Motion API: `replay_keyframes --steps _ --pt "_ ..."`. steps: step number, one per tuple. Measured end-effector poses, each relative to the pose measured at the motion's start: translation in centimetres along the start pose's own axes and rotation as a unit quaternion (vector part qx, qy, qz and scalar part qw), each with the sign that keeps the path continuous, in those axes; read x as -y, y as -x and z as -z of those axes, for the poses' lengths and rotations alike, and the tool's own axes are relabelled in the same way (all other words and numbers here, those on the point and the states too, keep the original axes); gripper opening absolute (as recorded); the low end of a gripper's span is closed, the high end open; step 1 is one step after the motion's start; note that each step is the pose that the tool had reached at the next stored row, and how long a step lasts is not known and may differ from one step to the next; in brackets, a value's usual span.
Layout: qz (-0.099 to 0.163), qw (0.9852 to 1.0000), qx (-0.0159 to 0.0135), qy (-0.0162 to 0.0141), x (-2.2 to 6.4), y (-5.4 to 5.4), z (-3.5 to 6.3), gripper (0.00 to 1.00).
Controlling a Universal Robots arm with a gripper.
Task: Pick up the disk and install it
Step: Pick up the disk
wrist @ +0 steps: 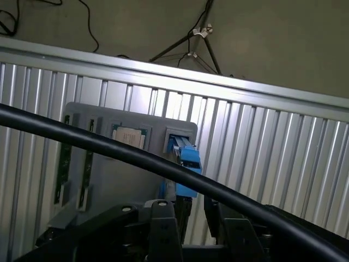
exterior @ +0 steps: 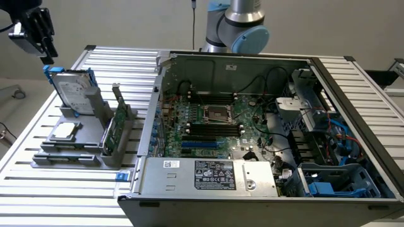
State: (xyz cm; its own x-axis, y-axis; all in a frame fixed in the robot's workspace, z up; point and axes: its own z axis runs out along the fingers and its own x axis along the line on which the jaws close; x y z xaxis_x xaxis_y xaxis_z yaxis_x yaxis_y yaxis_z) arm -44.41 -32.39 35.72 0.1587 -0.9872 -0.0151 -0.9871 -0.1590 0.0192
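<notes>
Gripper (exterior: 47,56) hangs with fingers parted and empty, directly above the disk (exterior: 71,91) and clear of its top edge. That disk stands on edge, long axis upright, in the grey holder (exterior: 69,158) by the table (exterior: 38,189) edge on the exterior view's left.

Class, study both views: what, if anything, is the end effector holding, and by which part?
Nothing. The end effector hovers open above the disk, which stands upright in the grey holder, untouched.

The claw (exterior: 47,56) hangs raised, jaws apart.
</notes>
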Motion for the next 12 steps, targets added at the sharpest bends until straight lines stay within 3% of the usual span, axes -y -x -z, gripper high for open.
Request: replay_keyframes --steps 1,3,4,12 --pt "-0.001 1.0 0.0 0.0 0.0 0.0 -0.1 0.42" --pt "-0.005 1.0 0.0001 0.0 0.01 0.0 -0.39 0.42" --pt "-0.009 1.0 0.0002 -0.0001 0.01 0.0 -0.57 0.48" --pt "-0.041 0.9992 0.0007 -0.0006 0.05 0.0 -2.02 0.48"
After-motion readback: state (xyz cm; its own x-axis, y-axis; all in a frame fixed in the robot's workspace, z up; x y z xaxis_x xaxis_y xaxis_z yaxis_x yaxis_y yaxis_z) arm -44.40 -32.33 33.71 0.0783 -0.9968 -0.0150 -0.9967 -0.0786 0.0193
